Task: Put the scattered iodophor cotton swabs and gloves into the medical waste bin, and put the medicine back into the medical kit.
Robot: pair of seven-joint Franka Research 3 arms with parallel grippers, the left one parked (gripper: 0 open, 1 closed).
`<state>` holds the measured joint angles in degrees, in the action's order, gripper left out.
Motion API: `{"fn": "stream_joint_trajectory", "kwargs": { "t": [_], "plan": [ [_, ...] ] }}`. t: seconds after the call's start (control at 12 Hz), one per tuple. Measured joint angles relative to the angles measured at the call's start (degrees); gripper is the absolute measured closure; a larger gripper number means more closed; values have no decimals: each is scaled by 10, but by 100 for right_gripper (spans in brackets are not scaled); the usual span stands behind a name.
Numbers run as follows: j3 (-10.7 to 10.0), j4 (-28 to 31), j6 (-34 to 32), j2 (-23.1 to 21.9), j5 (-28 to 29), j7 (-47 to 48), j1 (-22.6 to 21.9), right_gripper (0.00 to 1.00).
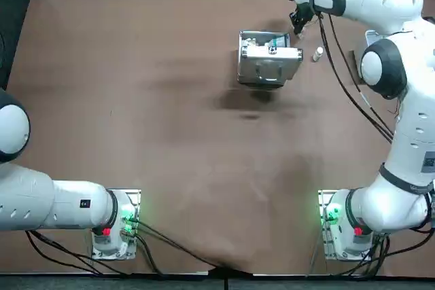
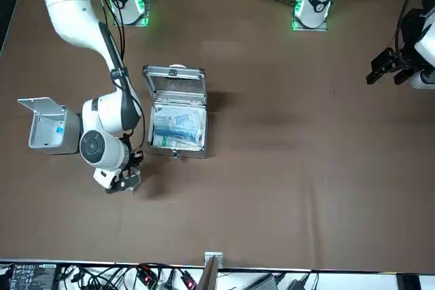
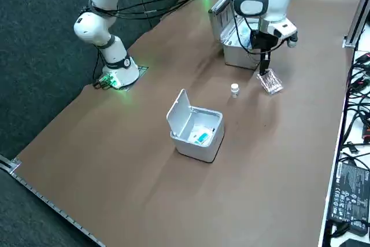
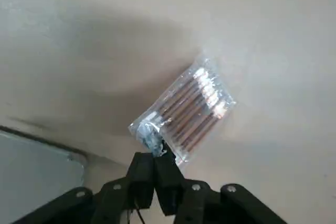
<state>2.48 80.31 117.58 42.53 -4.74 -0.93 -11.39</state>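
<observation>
Item: swab packet [image 4: 184,116] | I judge it light, crinkly, slippery | right gripper [image 4: 154,157] pinched on its near corner (thin hold).

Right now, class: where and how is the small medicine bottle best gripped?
Across its round body, from straight above: the medicine bottle seems to stand upright, clear of the bin and kit. The right gripper is shut on the swab packet's end.

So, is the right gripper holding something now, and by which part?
Yes: the right gripper pinches the cotton swab packet by its crumpled end.
</observation>
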Motion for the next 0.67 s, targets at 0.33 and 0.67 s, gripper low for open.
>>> {"fn": "stream_joint_trajectory", "kwargs": {
  "t": [0.33,0.67],
  "plan": [
    [-7,-25,-50,-25,0,-2,5,95],
    [-11,-88,-160,-51,-1,-16,39,95]
  ]
}}
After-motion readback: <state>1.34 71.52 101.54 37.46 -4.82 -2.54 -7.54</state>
